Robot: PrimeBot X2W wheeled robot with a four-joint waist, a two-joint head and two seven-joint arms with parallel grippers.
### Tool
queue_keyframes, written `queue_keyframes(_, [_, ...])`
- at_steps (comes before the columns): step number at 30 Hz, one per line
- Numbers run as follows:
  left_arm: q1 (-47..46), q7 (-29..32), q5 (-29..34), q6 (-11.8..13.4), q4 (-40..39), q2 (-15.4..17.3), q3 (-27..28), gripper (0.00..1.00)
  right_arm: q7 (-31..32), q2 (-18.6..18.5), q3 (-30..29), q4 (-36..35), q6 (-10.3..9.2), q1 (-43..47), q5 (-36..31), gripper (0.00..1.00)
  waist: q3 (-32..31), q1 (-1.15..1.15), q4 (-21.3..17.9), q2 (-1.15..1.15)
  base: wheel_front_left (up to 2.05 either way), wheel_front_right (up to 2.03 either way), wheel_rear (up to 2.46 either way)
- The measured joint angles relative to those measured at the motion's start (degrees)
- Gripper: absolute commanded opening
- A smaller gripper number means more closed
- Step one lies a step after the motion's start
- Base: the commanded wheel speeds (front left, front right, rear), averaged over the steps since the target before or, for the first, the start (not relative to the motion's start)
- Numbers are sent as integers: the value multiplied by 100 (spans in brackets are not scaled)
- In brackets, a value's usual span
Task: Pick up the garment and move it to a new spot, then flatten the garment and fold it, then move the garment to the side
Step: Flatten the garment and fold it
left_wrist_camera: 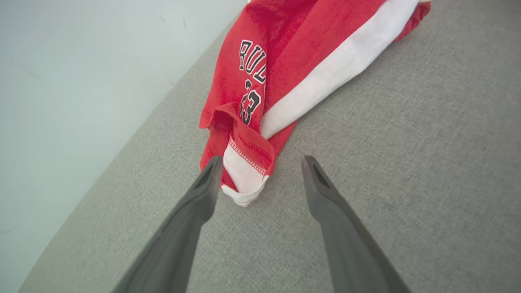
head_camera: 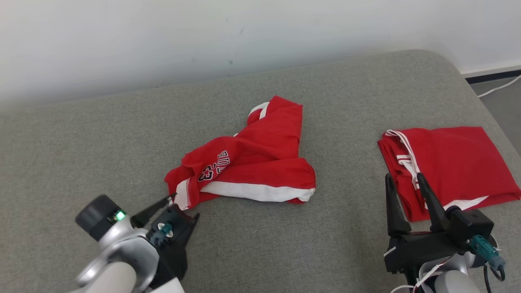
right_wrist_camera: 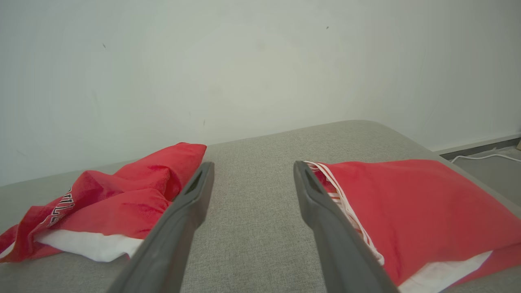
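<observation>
One red garment (head_camera: 260,160), crumpled, white-edged

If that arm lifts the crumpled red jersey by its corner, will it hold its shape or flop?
Probably flop: the crumpled red jersey lies in soft folds, so it should unfurl and hang limp. It looks thin, so likely light. Pushed instead, it may bunch up rather than slide, since the grey cushion looks textured.
</observation>
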Motion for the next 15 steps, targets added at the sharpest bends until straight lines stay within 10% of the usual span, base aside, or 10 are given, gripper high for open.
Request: queue_keyframes(15, [-442, 230, -205, -2, 704, -71, -223, 85, -69, 21, 47, 111, 24, -57, 1, 100, 45, 0, -130, 0, 0, 0, 0])
